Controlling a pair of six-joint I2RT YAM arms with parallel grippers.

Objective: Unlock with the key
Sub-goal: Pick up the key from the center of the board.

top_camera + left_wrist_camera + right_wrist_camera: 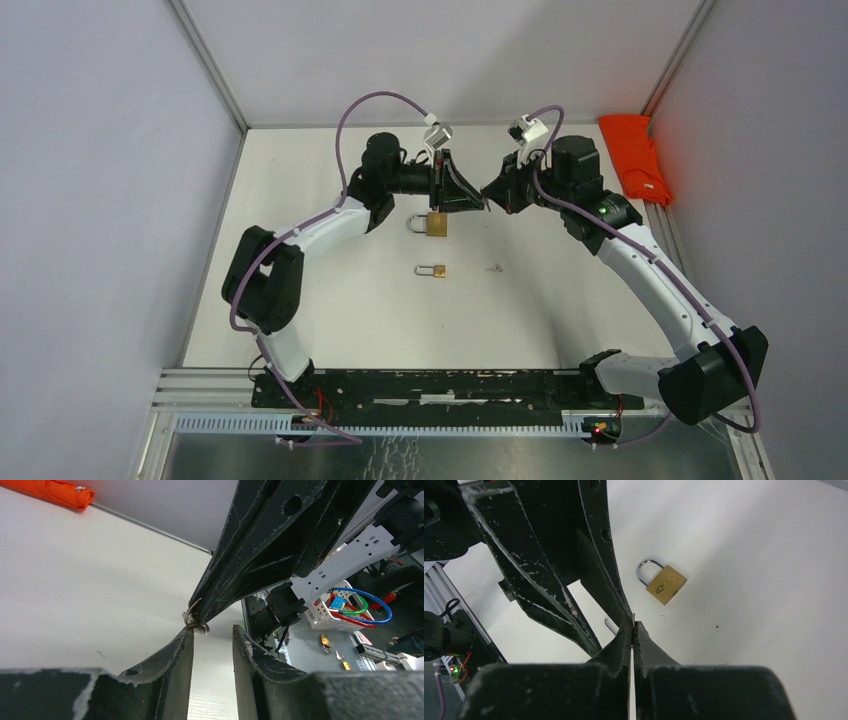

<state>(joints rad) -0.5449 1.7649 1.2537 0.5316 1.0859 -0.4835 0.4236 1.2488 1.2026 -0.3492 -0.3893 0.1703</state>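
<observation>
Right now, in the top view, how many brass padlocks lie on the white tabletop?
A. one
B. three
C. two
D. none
C: the top view shows a larger brass padlock just below where the two arms meet. A smaller brass padlock lies apart from it, nearer the arm bases, and both rest on the tabletop.

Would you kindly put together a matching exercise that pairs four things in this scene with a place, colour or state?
1 big padlock
2 small padlock
3 cloth
4 right end effector

a orange
b shut on a metal ring
c brass, lower in the top view
d brass, higher in the top view

Pairs: 1-d, 2-c, 3-a, 4-b
</observation>
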